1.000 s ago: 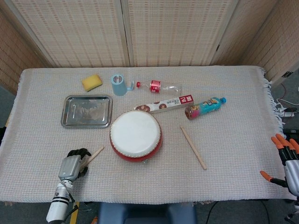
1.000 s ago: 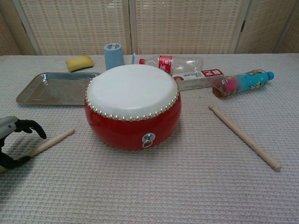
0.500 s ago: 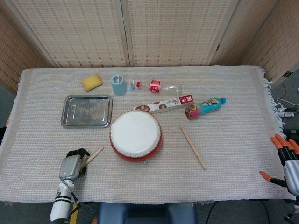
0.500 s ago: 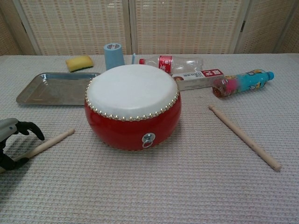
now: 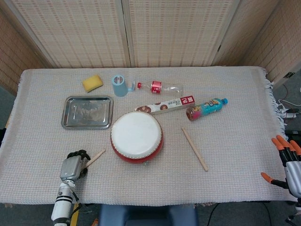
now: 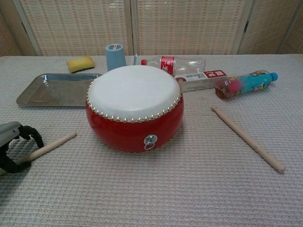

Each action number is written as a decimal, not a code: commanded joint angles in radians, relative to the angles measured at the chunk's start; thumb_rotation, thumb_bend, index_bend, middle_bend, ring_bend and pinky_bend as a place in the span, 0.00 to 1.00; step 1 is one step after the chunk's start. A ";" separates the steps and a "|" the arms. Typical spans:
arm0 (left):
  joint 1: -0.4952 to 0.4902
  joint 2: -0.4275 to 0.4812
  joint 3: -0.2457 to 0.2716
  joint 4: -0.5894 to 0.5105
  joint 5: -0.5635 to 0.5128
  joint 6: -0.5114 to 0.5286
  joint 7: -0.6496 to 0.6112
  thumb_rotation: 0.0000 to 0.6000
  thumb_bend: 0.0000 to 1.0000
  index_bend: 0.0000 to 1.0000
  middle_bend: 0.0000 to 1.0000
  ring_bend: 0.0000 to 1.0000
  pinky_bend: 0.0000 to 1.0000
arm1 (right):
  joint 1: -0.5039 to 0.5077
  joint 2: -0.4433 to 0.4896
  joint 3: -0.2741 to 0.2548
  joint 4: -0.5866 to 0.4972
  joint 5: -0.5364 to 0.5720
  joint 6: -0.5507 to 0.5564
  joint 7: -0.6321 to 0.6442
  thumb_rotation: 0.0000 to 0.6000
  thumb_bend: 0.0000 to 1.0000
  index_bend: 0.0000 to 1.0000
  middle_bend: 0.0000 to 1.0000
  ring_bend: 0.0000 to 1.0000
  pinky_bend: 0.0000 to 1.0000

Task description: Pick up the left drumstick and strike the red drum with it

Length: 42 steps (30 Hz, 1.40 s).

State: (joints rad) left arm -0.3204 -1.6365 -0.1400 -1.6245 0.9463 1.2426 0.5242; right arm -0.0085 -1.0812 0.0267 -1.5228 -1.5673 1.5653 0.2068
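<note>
From the head view, the left drumstick [image 5: 94,157] lies flat on the cloth-covered surface [image 5: 235,103], slanting from the left hand [image 5: 72,165] up toward the red drum [image 5: 137,136], its far tip just short of the drum's side. The left hand sits over the stick's near end with dark fingers [image 5: 78,154] curled around it; whether they actually clamp the wood cannot be told from here. The stick is a thin, stiff wooden rod, probably light and smooth enough to roll or swivel in a loose hold, so a firm wrap near the butt end seems right, leaving the long part free to swing. The right hand [image 5: 288,163] waits at the surface's far right edge, orange-tipped fingers spread, holding nothing. A second drumstick [image 5: 194,149] lies right of the drum, well apart from it.

From the chest view, the fingers [image 6: 32,134] arch over the left drumstick [image 6: 47,147], which rests on the cloth. The red drum [image 6: 134,107] stands close by, its white skin well above the stick, so the stick must rise clear of the rim. Behind the drum are a metal tray [image 6: 52,90], a yellow sponge [image 6: 80,64], a blue cup [image 6: 115,56], a clear bottle [image 6: 174,63], a box [image 6: 201,79] and a colourful bottle [image 6: 246,83], none of them in the swing's path.
</note>
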 commanded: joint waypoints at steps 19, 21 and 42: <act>-0.005 -0.003 0.025 0.027 0.031 -0.004 -0.057 1.00 0.52 0.52 0.24 0.18 0.17 | 0.004 0.000 0.000 -0.004 -0.001 -0.007 -0.002 1.00 0.00 0.00 0.00 0.00 0.00; -0.002 0.000 0.026 0.029 0.043 -0.002 -0.077 1.00 0.52 0.52 0.24 0.19 0.17 | 0.004 0.001 0.001 -0.006 -0.001 -0.005 -0.004 1.00 0.00 0.00 0.00 0.00 0.00; 0.082 0.101 -0.108 0.088 0.246 -0.009 -0.917 1.00 0.49 0.52 0.30 0.22 0.19 | 0.000 -0.003 0.000 -0.007 -0.008 0.006 -0.007 1.00 0.00 0.00 0.00 0.00 0.00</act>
State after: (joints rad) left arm -0.2526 -1.5560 -0.2095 -1.5658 1.1569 1.2481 -0.2686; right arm -0.0085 -1.0842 0.0264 -1.5295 -1.5752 1.5717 0.1996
